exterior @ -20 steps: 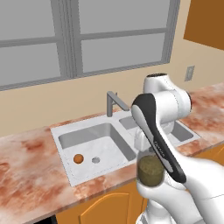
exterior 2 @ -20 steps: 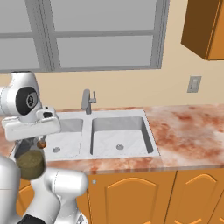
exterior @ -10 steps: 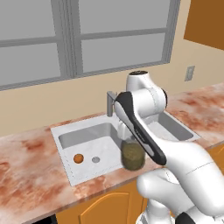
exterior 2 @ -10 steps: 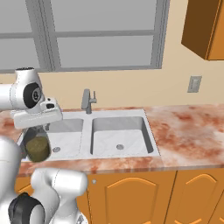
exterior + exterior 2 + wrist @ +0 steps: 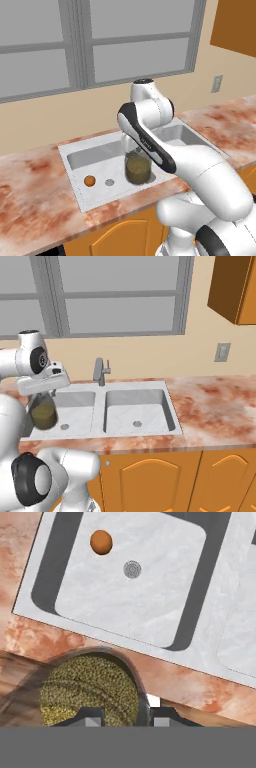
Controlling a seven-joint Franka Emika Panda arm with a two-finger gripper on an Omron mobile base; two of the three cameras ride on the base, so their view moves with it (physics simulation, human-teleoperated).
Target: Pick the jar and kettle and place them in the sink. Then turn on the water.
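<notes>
Hand view shows the tool (image 5: pixel 122 719) clamped on the jar (image 5: pixel 87 692), held above the sink's (image 5: pixel 210 647) front rim, not yet placed; kettle and water remain, I'd say.

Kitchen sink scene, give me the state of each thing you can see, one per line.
Clear glass jar with olive-brown contents: upright, held in the air.
Gripper: shut on the jar.
Light grey steel double-basin sink: dry.
Upright grey metal faucet: off.
Small orange ball: lying in left basin.
</notes>
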